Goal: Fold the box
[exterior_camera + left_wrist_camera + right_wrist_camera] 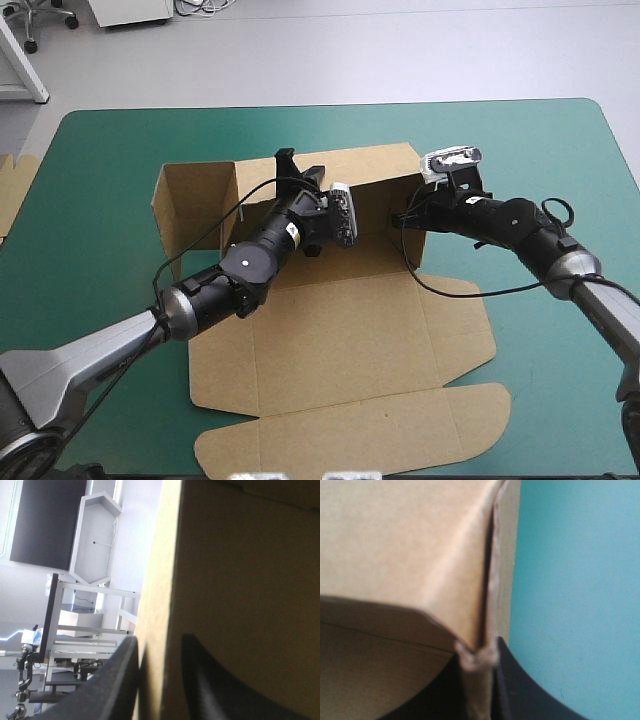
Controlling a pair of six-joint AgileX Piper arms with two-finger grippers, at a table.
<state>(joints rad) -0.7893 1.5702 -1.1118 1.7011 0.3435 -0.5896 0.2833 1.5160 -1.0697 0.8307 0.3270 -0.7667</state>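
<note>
Brown box (340, 330) central on the worktop (120, 140), far walls raised, lid flat nearer, left pincer (300, 172) opening at the far wall's rim, right pincer (405, 215) clamping the right corner's board

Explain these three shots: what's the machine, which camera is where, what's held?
Two robot arms work at a teal-green table. The wide picture looks down from above and behind them; the other two come from a camera on each wrist, looking along its gripper. On the table lies a brown box, a cut board sheet, far wall and one side wall raised, lid flat. The left gripper is opening at the far wall's top edge; the right gripper pinches that wall's right end.
</note>
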